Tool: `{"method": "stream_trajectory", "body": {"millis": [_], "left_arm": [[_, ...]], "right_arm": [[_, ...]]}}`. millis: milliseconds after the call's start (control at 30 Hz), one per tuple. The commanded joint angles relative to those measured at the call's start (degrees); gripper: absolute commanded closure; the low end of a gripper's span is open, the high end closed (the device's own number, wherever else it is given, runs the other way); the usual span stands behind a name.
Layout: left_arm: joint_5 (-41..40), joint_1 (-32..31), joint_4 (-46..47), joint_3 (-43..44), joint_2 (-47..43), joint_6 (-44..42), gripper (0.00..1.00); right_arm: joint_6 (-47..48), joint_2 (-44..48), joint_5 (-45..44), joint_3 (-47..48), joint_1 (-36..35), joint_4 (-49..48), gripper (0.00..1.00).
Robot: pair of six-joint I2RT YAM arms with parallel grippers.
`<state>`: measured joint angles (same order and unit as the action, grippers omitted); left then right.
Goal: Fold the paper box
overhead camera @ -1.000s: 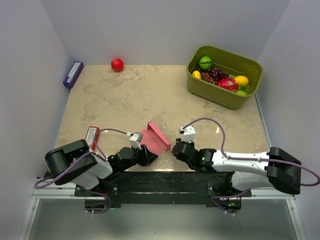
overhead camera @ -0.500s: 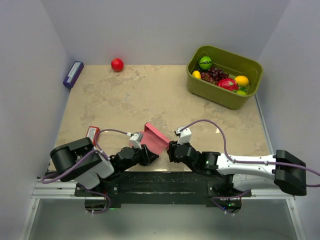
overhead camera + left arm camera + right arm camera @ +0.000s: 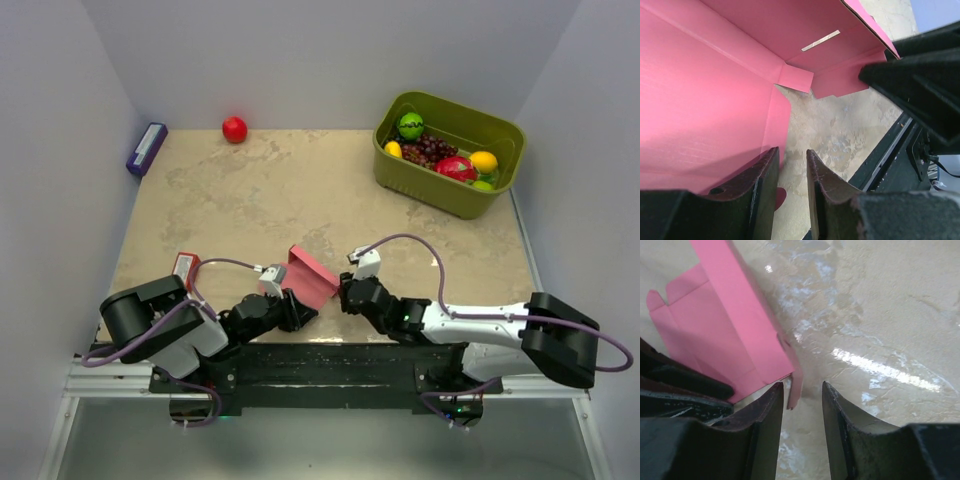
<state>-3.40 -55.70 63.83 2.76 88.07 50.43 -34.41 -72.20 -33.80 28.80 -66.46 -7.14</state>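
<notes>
The pink paper box [image 3: 312, 275] stands partly folded near the table's front edge, between both arms. My left gripper [image 3: 298, 310] is at its near left side. In the left wrist view the box's inner panel [image 3: 700, 100] fills the left, and its edge reaches just into the gap of the open left gripper [image 3: 791, 152], with bare table between the fingers. My right gripper [image 3: 344, 292] is at the box's right end. In the right wrist view a narrow side flap [image 3: 796, 387] of the box [image 3: 730, 325] hangs between the open fingertips of the right gripper [image 3: 802, 385], close to the left finger.
A green basket [image 3: 455, 108] of fruit stands at the back right. A red ball [image 3: 234, 129] and a purple box [image 3: 146, 148] lie at the back left. A red packet with a white label [image 3: 184, 268] lies beside the left arm.
My right arm has moved left up to the box's right end, bringing its fingers around the side flap. The box has turned slightly. The left arm has hardly moved.
</notes>
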Motion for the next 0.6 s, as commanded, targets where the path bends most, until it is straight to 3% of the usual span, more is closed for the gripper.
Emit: {"method": "stream_trajectory", "body": {"millis": [0, 300, 367, 567], "left_arm": [[0.5, -0.5, -4.1, -2.0, -0.2, -0.1, 0.67], [1.5, -0.5, -4.9, -2.6, -1.2, 0.2, 0.67], [2.1, -0.5, -4.8, -2.6, -1.1, 0.1, 0.67], [3.1, -0.5, -5.0, -4.1, -1.5, 0.5, 0.67]], "right_arm": [[7.1, 3.6, 2.1, -4.7, 2.5, -11.2, 0.61], [14.1, 5.7, 7.3, -8.9, 6.4, -17.6, 0.79], [15.6, 5.0, 8.0, -8.3, 6.3, -18.3, 0.88], [22.5, 1.8, 6.1, -3.4, 6.3, -15.1, 1.00]]}}
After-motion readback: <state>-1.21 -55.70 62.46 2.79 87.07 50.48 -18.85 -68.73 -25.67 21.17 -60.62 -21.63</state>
